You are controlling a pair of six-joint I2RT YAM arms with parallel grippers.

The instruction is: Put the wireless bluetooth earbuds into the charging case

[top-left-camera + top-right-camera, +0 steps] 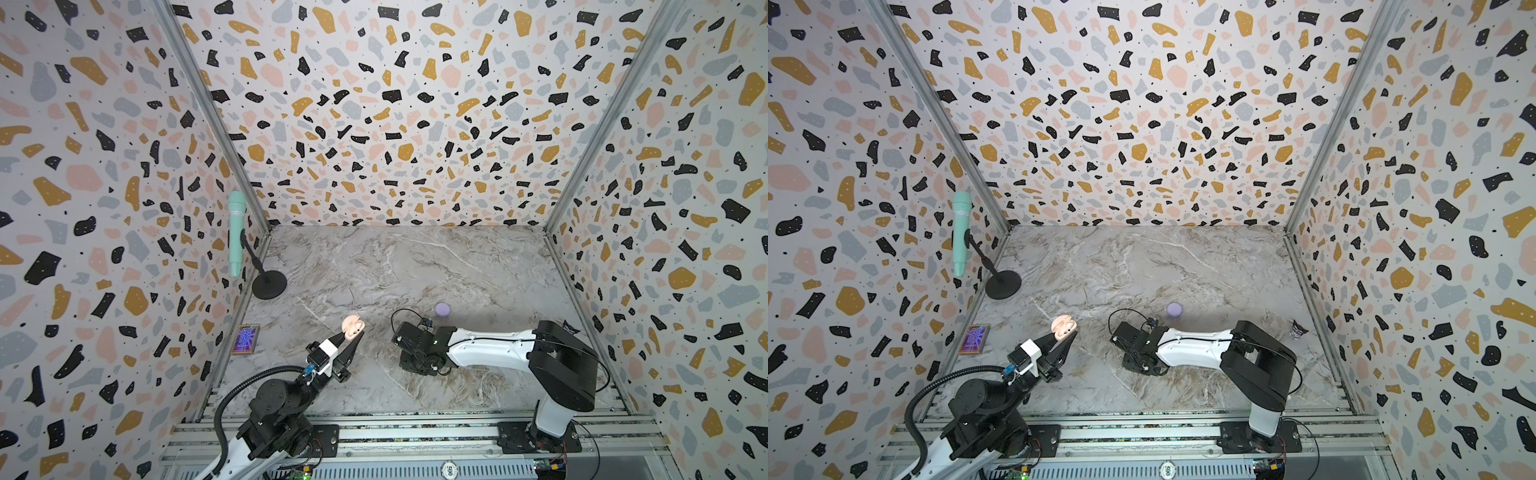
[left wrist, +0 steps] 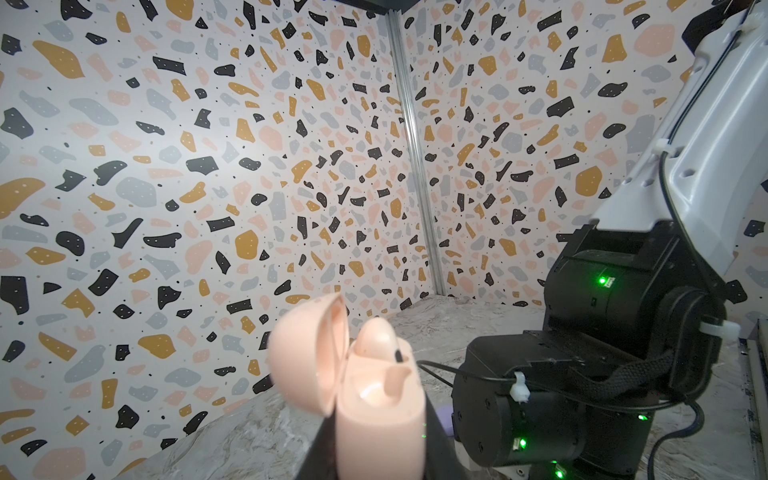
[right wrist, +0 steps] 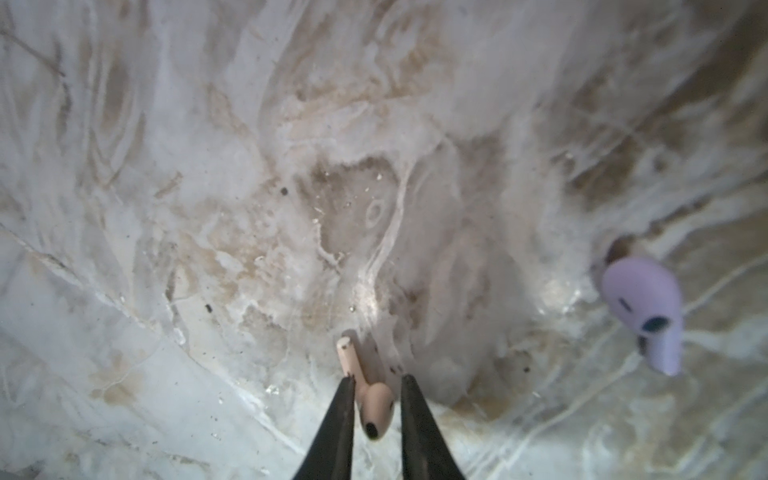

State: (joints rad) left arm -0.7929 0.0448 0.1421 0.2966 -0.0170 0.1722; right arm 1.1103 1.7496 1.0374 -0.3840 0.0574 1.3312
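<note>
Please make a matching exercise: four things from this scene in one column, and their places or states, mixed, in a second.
1 pink charging case
2 pale pink earbud
3 lavender earbud
4 lavender case

A loose on the table, stem showing
B closed, farther back on the table
C lid open, held by left gripper
D between the right gripper's jaws

Pairs: 1-C, 2-D, 3-A, 4-B

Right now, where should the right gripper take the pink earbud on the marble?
Pinch the pink earbud across its bulbous head, coming from above; the right gripper straddles it there. It lies flat, thin stem pointing out beyond the jaws, so a head grip likely leaves the stem free.
</note>
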